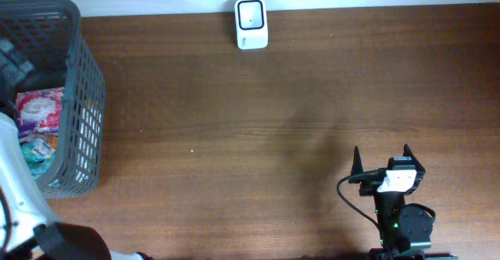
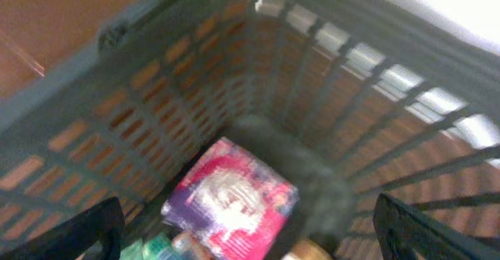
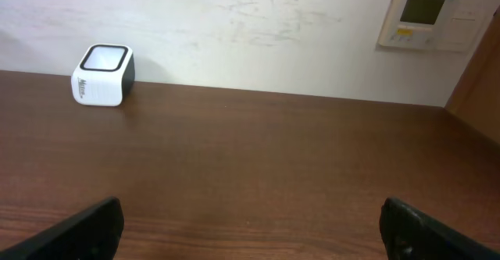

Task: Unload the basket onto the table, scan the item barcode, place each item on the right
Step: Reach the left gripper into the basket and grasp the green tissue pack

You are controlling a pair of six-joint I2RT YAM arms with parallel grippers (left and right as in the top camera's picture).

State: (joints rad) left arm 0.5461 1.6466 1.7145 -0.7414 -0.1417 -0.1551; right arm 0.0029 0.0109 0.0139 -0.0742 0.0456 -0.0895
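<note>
- The left end effector (image 2: pixel 250 240), jaws wide and empty, hangs over the dark grey slatted plastic basket (image 2: pixel 328 65); it could snag the wall.
- The pink-and-purple glossy packet (image 2: pixel 234 201) lies inside among other items; a shallow pinch may slip.
- The white box-shaped scanner (image 1: pixel 251 23) sits well apart at the brown wooden counter's (image 1: pixel 234 135) far edge; the barcode could end up facing away.
- The right end effector (image 1: pixel 382 160) is spread and empty.

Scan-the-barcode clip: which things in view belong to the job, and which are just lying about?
Job: white scanner; grey basket; pink packet in it; open left gripper over the basket.
Lying about: wall control panel; open right gripper, holding nothing.
</note>
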